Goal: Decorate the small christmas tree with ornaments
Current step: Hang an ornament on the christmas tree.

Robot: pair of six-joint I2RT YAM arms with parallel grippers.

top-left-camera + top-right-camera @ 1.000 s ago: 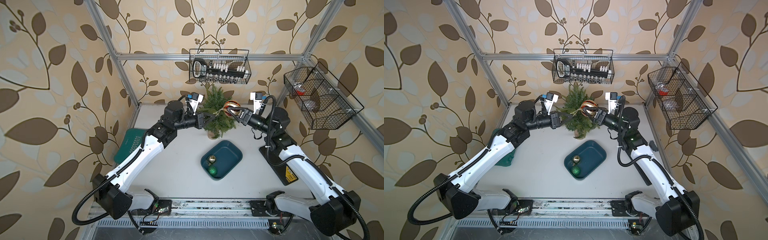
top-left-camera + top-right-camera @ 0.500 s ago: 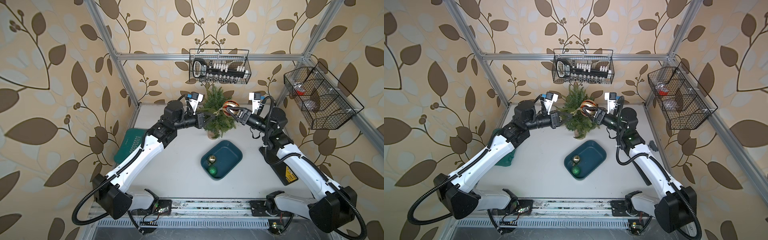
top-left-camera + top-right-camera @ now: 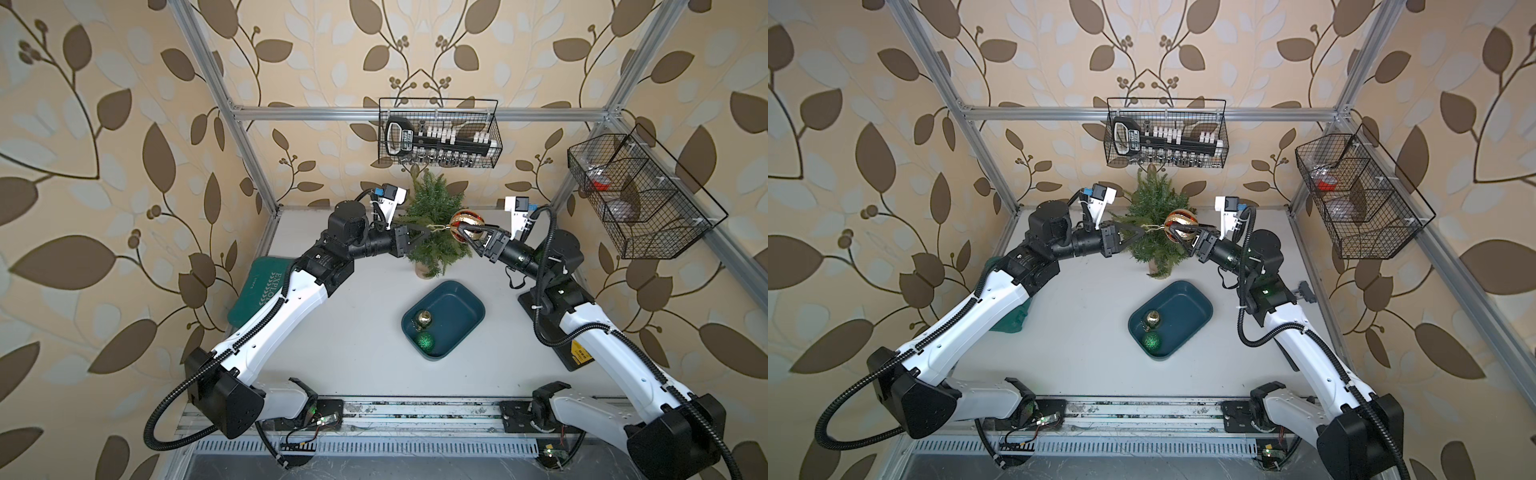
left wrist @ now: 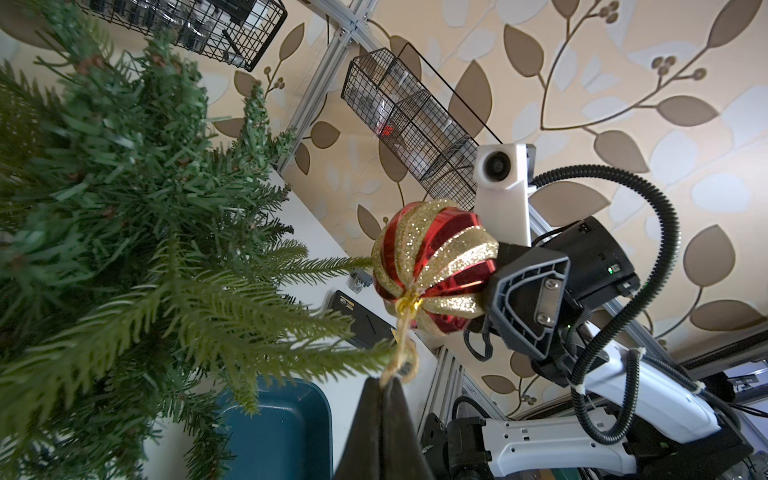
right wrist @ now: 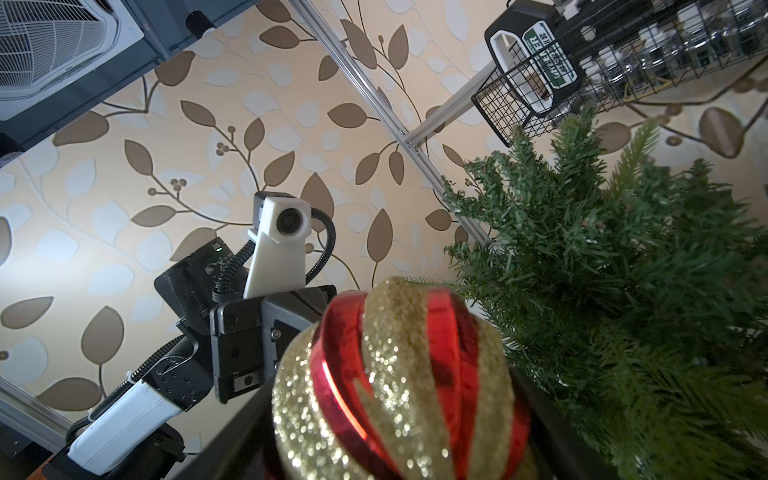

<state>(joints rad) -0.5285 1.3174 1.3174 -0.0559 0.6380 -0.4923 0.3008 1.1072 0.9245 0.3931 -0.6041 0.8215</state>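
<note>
While both our grippers hold the red-and-gold bauble (image 3: pixel 462 217) at the small christmas tree (image 3: pixel 432 203), 2 others lie in the blue tray (image 3: pixel 455 307).
Our left gripper (image 4: pixel 384 380) is pinched together on its gold loop (image 4: pixel 401 345); our right gripper (image 3: pixel 466 227) is clamped around the ball, in the air against the foliage. We cannot tell whether a branch tip passes through the loop. The tree stands upright at the back of the table (image 3: pixel 365 332); the gold bauble (image 3: pixel 424 318) and green glitter bauble (image 3: pixel 425 341) sit side by side in the tray.
</note>
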